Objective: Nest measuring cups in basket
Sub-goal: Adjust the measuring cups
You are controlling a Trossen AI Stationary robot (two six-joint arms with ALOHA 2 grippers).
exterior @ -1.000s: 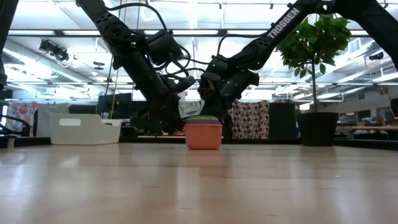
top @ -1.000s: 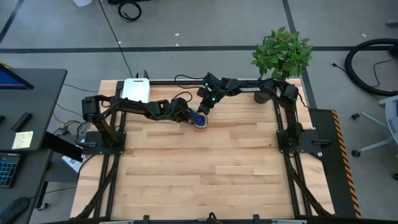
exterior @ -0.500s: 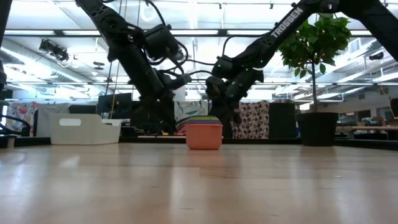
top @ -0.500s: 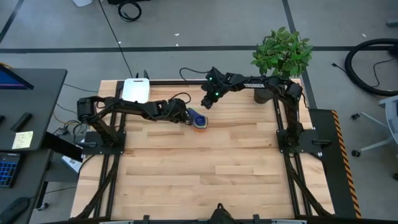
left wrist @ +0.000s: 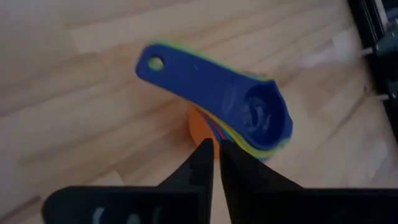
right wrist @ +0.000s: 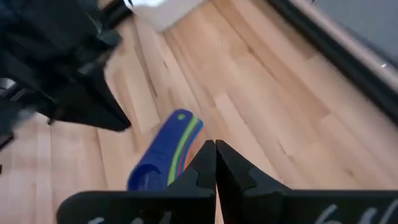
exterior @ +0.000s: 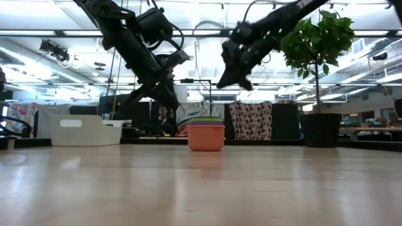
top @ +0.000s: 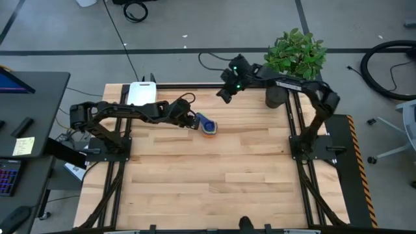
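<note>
Beside the nested measuring cups point(top: 208, 125), which stand stacked on the surface well apart from the basket point(top: 142, 94), the left gripper point(left wrist: 214, 163) holds its jaws almost together, holding nothing, while the right gripper point(right wrist: 215, 163), jaws together, hangs raised near the plant point(top: 296, 53).

Light wooden plank table point(top: 214, 175). Leafy green potted plant in dark round pot point(top: 294, 55) at its far right corner. Black desk point(top: 29, 107) with yellow sticky note point(top: 23, 145) left.
</note>
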